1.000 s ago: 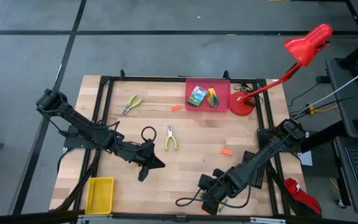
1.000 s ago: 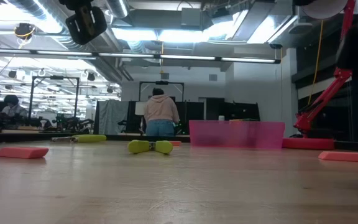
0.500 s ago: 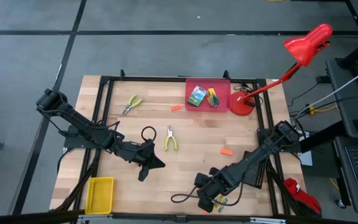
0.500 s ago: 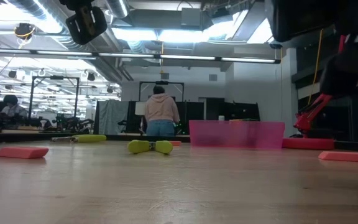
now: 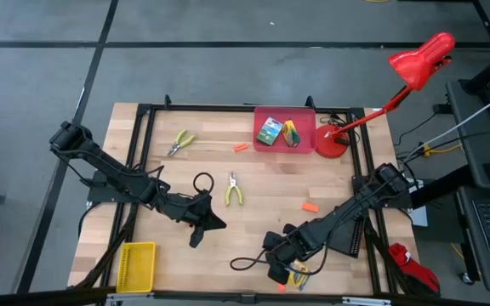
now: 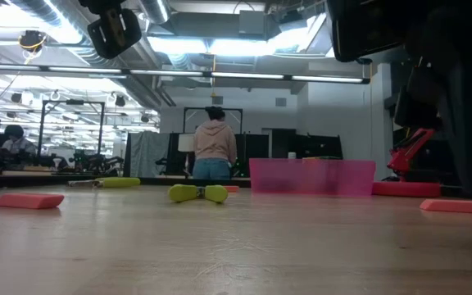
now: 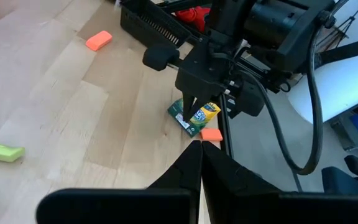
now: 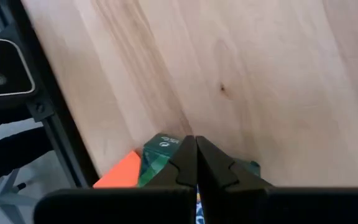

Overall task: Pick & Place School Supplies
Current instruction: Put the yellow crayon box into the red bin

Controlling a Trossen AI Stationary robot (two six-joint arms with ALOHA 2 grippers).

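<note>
One crayon box (image 7: 194, 116) lies at the worktop's (image 5: 262, 183) five o'clock edge beside an orange stick (image 7: 211, 134); its print is unreadable. Right gripper (image 7: 192, 106) jaws are pressed together above it; left gripper (image 5: 204, 223) jaws likewise closed.

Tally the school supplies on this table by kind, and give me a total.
Crayon boxes: 3
Orange sticks: 4
Pliers: 2
Total: 9
</note>
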